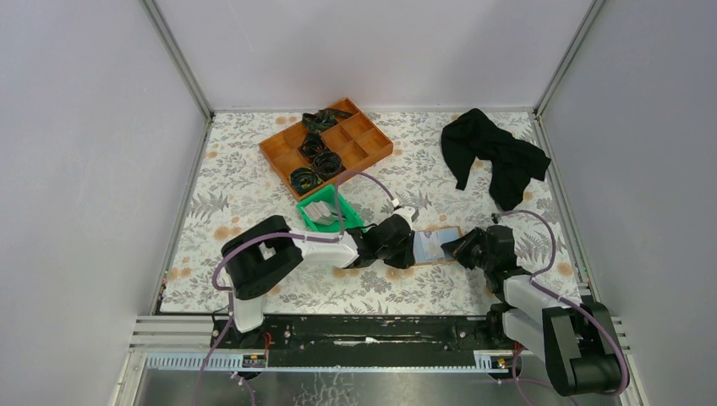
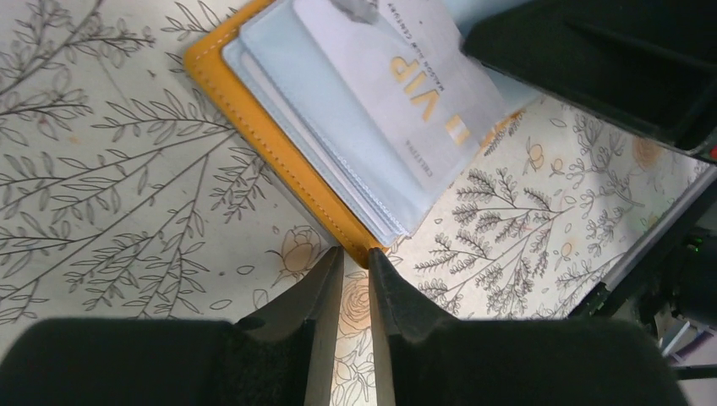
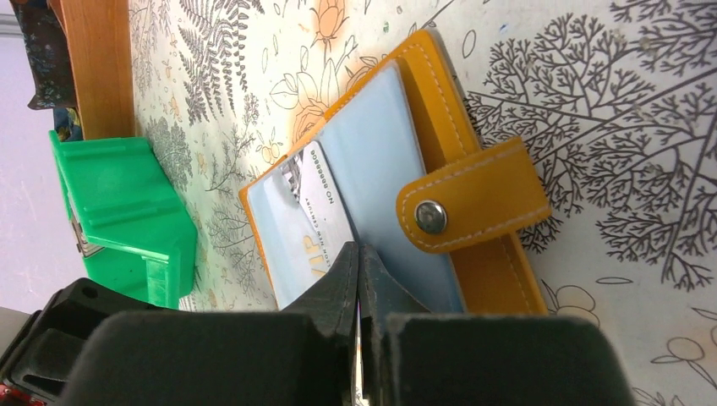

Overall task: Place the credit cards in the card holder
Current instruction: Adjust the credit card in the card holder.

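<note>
Open orange card holder (image 1: 435, 245) lies near-right on the desk (image 1: 228, 194), a VIP credit card (image 2: 406, 93) seemingly only part-way in under clenched right fingers (image 3: 334, 288), left fingers (image 2: 317, 296) slightly parted, pinching the holder's corner, more cards (image 1: 321, 209) left in the green bin (image 3: 127, 220).

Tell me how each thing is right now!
card holder: open, lying flat, snap tab undone.
credit card: lying on the pale pages, printed side up.
left gripper: closed on the card holder's corner.
right gripper: shut, tips at the credit card's edge.
green bin: upright, cards inside.
orange tray: black bundles in some compartments.
black cloth: crumpled.
</note>
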